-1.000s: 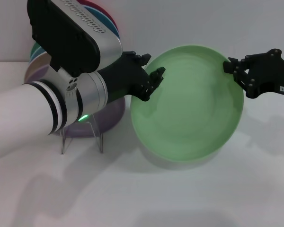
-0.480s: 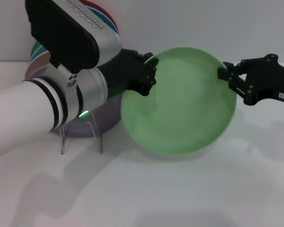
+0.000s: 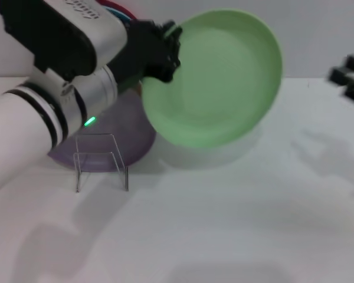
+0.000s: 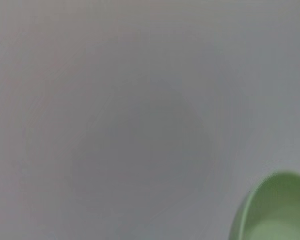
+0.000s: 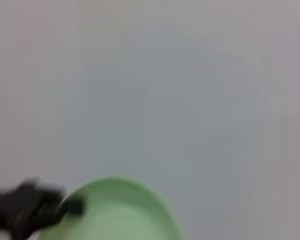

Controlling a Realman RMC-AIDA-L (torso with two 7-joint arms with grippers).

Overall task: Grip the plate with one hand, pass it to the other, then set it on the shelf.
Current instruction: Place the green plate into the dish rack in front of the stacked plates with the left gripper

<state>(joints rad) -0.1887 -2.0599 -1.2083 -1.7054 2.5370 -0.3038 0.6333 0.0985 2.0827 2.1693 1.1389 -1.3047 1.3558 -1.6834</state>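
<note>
The light-green plate [image 3: 215, 76] hangs in the air, tilted, its face toward me, above the table's middle. My left gripper [image 3: 165, 50], on the thick silver-and-white arm with a green light, is shut on the plate's left rim. The plate's edge also shows in the left wrist view [image 4: 270, 210] and in the right wrist view [image 5: 120, 212], where the left gripper [image 5: 65, 207] pinches its rim. My right gripper [image 3: 349, 79] is far right at the picture's edge, apart from the plate. The metal wire shelf [image 3: 100, 162] stands on the table at the lower left, below the left arm.
A lilac plate [image 3: 127, 132] leans behind the shelf. Other coloured plates [image 3: 119, 9] stand stacked at the back left behind the arm. The white table [image 3: 236, 224] spreads in front and to the right.
My right gripper has let go of the plate and drawn back to the right. My left gripper has closed on the plate's left rim and lifted it up.
</note>
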